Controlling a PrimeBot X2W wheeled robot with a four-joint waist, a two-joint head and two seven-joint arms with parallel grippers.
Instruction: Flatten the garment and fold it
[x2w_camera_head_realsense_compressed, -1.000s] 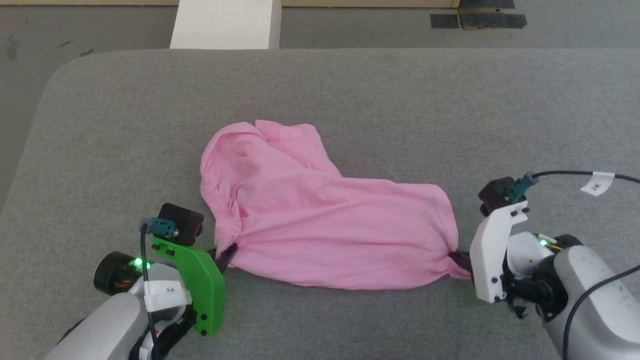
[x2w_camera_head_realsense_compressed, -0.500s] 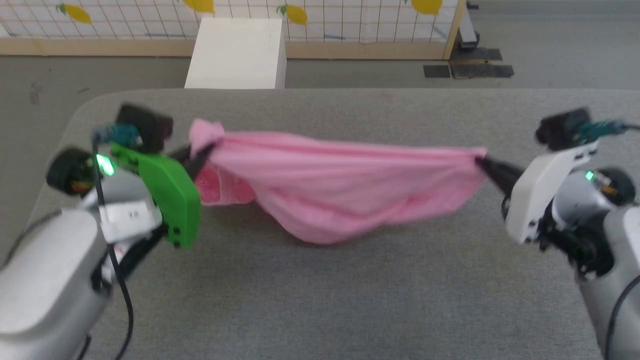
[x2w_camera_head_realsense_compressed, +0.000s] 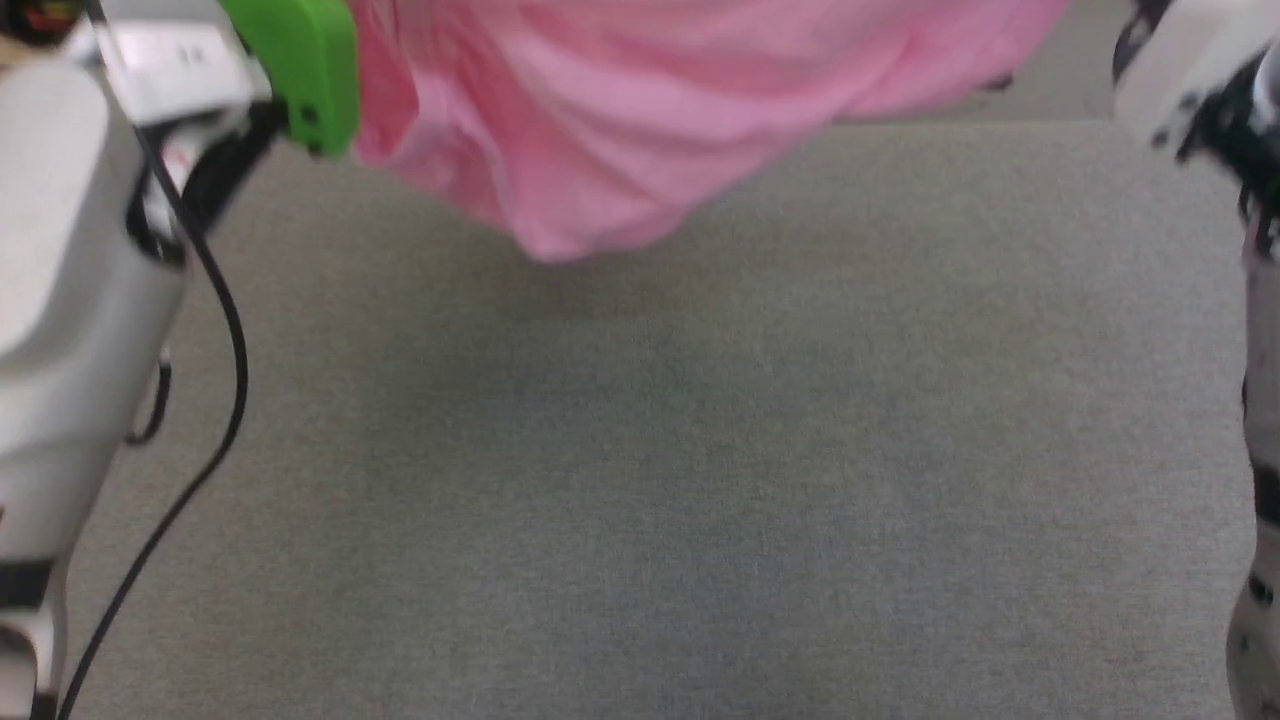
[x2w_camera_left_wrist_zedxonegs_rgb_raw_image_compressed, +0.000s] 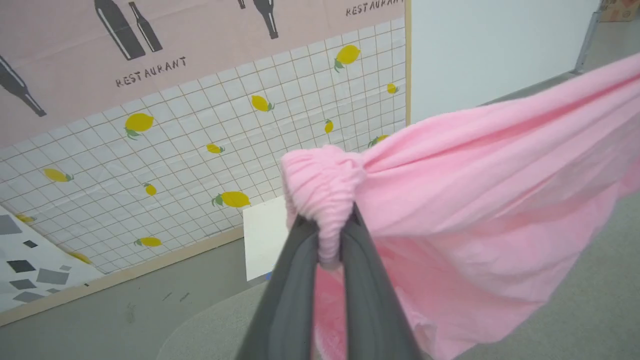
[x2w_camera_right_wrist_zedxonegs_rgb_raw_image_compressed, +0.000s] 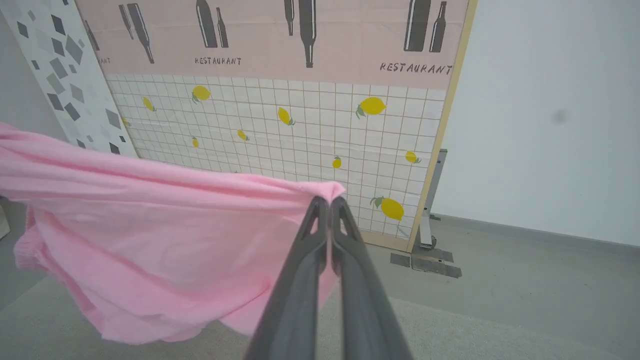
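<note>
Aloft, L gripper (x2w_camera_left_wrist_zedxonegs_rgb_raw_image_compressed: 330, 227) clamps gathered band (x2w_camera_left_wrist_zedxonegs_rgb_raw_image_compressed: 320, 182) of thin pink garment (x2w_camera_head_realsense_compressed: 620, 110), R gripper (x2w_camera_right_wrist_zedxonegs_rgb_raw_image_compressed: 329, 201) a corner; fabric sags softly.

The garment (x2w_camera_head_realsense_compressed: 600, 120) is plain light pink. The tabletop (x2w_camera_head_realsense_compressed: 700, 450) is flecked mid-grey fabric. The left gripper (x2w_camera_left_wrist_zedxonegs_rgb_raw_image_compressed: 329, 222) has dark grey fingers (x2w_camera_left_wrist_zedxonegs_rgb_raw_image_compressed: 292, 300), a bright green mount (x2w_camera_head_realsense_compressed: 300, 60) and a black cable (x2w_camera_head_realsense_compressed: 240, 350). The backdrop (x2w_camera_right_wrist_zedxonegs_rgb_raw_image_compressed: 300, 130) is white grid tile dotted with yellow lemons, under a dusty pink band (x2w_camera_right_wrist_zedxonegs_rgb_raw_image_compressed: 350, 30) with dark bottle silhouettes.
</note>
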